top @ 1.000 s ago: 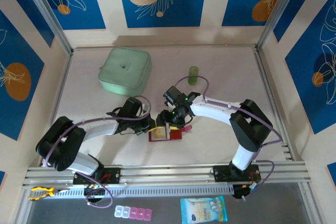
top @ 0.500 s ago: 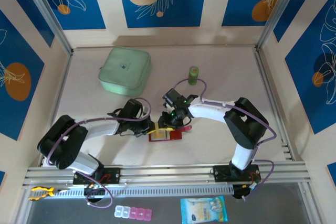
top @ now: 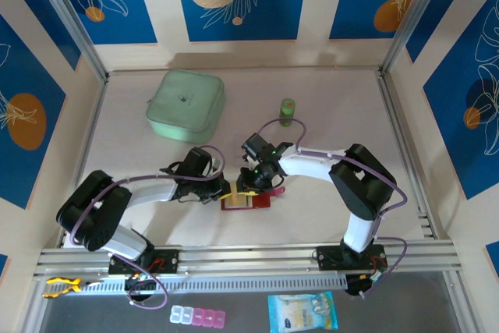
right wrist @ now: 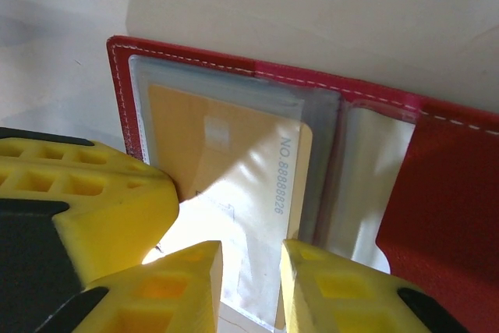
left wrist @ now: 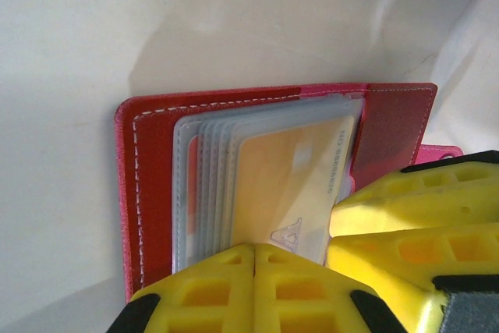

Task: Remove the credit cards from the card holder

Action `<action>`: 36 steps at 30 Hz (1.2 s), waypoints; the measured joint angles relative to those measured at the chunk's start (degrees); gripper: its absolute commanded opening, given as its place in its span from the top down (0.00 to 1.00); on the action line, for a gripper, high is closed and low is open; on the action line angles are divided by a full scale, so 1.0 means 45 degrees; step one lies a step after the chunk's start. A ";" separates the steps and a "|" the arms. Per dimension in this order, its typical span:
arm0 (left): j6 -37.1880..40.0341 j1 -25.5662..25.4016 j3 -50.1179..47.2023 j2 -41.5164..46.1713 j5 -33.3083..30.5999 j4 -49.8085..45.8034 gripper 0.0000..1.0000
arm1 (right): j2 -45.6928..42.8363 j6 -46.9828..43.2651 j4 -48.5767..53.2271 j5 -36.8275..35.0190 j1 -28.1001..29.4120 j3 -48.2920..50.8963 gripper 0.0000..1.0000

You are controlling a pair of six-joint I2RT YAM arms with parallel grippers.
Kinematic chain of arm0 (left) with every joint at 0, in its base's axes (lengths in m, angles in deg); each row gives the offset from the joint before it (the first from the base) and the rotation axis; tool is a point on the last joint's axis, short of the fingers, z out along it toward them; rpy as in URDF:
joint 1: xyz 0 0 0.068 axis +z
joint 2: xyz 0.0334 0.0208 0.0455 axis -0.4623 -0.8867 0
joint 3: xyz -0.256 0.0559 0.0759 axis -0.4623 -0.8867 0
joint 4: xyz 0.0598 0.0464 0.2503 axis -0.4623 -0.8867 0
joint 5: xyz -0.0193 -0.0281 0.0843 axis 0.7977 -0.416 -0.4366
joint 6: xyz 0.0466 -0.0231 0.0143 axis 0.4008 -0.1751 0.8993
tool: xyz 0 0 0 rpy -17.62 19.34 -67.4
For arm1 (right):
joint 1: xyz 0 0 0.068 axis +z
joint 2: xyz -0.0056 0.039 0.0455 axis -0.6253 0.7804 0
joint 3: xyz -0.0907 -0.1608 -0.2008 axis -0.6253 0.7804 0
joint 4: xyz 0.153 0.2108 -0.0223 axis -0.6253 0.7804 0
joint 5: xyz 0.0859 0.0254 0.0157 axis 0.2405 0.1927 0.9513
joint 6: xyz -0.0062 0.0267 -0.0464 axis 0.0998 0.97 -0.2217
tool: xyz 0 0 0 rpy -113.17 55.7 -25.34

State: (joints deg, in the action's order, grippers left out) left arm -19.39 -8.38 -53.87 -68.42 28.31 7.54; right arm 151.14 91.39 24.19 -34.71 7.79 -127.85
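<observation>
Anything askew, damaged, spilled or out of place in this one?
Nothing stands out. The red card holder lies open on the table, with a tan credit card sitting square in its clear pocket and no tear or spill. The pale-green pouch and small green bottle sit apart, farther back.

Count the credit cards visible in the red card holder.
1. A tan-yellow card sits in the front clear pocket of the open card holder. More may be hidden in the clear sleeves stacked behind it.
</observation>
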 measured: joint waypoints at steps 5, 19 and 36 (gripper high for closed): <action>0.0000 0.0000 0.0000 -0.0019 0.0010 0.0029 1.00 | 0.0044 0.0005 -0.0005 -0.0005 0.0000 0.0000 0.73; 0.0005 -0.0005 0.0005 -0.0034 0.0039 0.0034 1.00 | 0.0136 0.0044 0.0126 -0.0209 0.0000 -0.0039 0.73; 0.0034 -0.0029 0.0068 0.0005 0.0019 -0.0117 0.99 | 0.0141 0.0039 0.1059 -0.0874 -0.0005 -0.0136 0.73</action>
State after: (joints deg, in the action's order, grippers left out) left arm -19.24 -8.51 -53.56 -68.39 28.40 7.01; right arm 151.77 91.56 28.96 -38.65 7.77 -128.46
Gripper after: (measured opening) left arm 0.045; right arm 0.274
